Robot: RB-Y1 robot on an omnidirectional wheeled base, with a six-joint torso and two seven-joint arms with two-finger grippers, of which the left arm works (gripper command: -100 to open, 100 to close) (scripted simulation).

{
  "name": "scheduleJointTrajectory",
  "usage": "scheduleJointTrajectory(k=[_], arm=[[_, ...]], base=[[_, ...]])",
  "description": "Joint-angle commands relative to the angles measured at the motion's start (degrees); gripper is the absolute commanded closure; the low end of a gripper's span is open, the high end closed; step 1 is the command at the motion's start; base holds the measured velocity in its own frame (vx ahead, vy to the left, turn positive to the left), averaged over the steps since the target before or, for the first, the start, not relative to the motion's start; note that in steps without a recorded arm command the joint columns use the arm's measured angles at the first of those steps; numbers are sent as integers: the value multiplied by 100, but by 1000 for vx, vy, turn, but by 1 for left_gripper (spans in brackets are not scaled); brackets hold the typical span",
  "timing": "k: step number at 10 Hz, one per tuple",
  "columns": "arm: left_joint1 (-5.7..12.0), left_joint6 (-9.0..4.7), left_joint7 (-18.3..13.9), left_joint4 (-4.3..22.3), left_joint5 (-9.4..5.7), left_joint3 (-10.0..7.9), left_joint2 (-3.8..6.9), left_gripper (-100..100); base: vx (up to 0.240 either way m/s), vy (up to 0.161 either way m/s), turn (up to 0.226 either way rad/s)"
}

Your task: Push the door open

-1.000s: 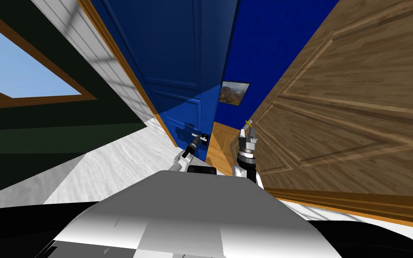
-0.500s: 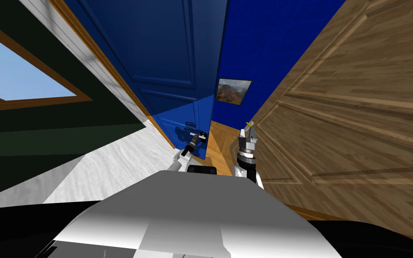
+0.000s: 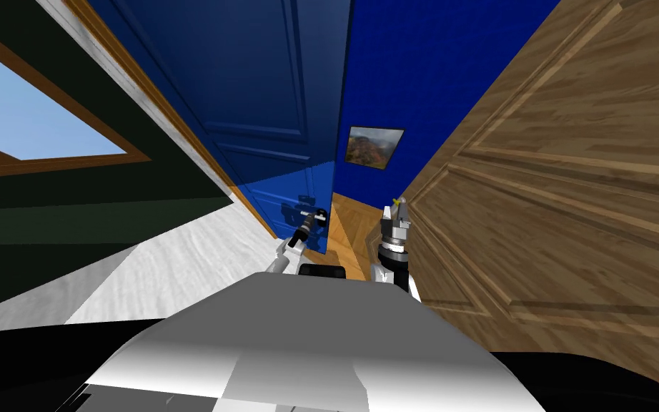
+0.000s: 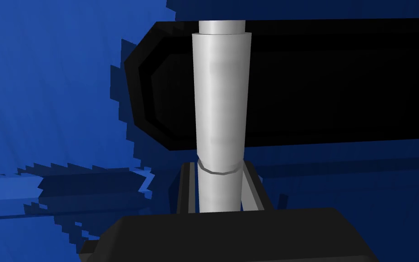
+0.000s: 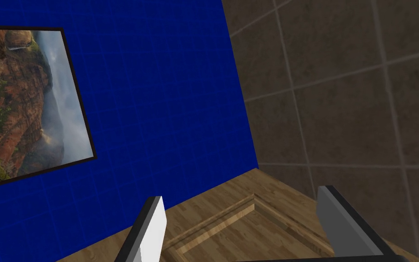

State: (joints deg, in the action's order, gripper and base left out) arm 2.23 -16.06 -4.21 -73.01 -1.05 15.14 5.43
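Fingers [image 4: 186, 188] of left gripper [image 4: 219, 169]: closed on the handle, one pressing each side.
Handle [image 4: 221, 91]: grey round bar, rising from between the fingers and crossing a black plate.
Plate [image 4: 340, 82]: black, flat against the blue door behind the handle.
Left gripper in head view [image 3: 314, 217]: low on the blue door, right at its free edge.
Blue door [image 3: 271, 107]: panelled, standing partly open, hinged on the left side; free edge well apart from the wooden door opposite.
Gap past the free edge: wood floor [image 3: 346, 222] and a blue wall [image 3: 428, 71] with a framed landscape picture [image 3: 373, 146].
Fingers [image 5: 154, 227] of right gripper [image 5: 240, 195]: spread wide, gripping nothing.
Right gripper in head view [image 3: 397, 207]: raised, pointing into the gap, just beside the wooden door.
Wooden door [image 3: 571, 179]: brown, panelled, along the right side.
Window [image 3: 35, 121]: brown frame, blue sky, far left.
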Motion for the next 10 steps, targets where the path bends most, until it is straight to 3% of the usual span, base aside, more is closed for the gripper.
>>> scheduleJointTrajectory(k=[1, 10], arm=[[63, -25, 40, 3, -10, -183, 11, 100], [255, -29, 173, 284, -45, -764, -110, 100]], base=[[117, -93, 33], [90, -96, 56]])
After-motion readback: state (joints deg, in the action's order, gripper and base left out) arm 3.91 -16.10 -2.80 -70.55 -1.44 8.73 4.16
